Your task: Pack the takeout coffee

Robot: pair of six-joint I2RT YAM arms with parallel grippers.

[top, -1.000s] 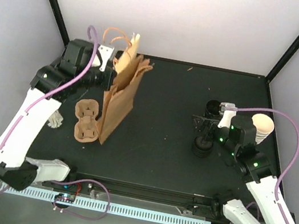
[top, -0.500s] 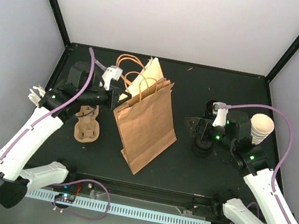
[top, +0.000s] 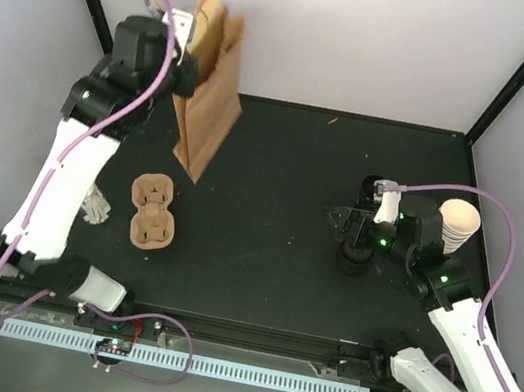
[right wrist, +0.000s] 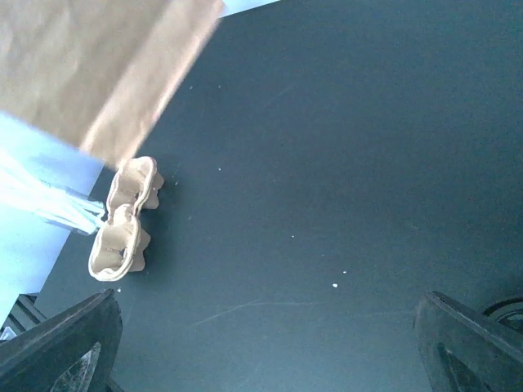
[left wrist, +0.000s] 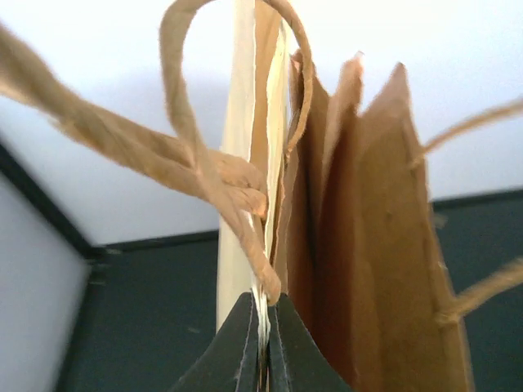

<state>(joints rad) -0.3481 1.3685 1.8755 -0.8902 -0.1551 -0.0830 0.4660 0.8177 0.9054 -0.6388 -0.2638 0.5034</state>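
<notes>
The takeout coffee [top: 460, 223], a stack of small cream-white paper cups, stands at the table's right edge, just right of my right arm. My right gripper [top: 344, 221] is open and points left over the mat; in the right wrist view the right gripper [right wrist: 270, 343] has only bare dark mat between its fingertips [right wrist: 65, 343]. My left gripper [top: 192, 26] is raised at the far left and shut on the top edge of the brown paper bag [top: 209, 95], which hangs above the table. In the left wrist view the left gripper [left wrist: 265, 306] pinches the bag [left wrist: 368, 245] at a handle's root.
A pulp cup carrier [top: 153, 210] lies on the left of the mat and shows as the carrier [right wrist: 122, 229] in the right wrist view. Black lids [top: 355, 256] sit under my right wrist, with another [top: 373, 187] behind. A pale crumpled item [top: 92, 207] lies at the left edge.
My left arm has swung the bag from the middle of the mat up and back to the far left corner. The right arm has barely moved.
</notes>
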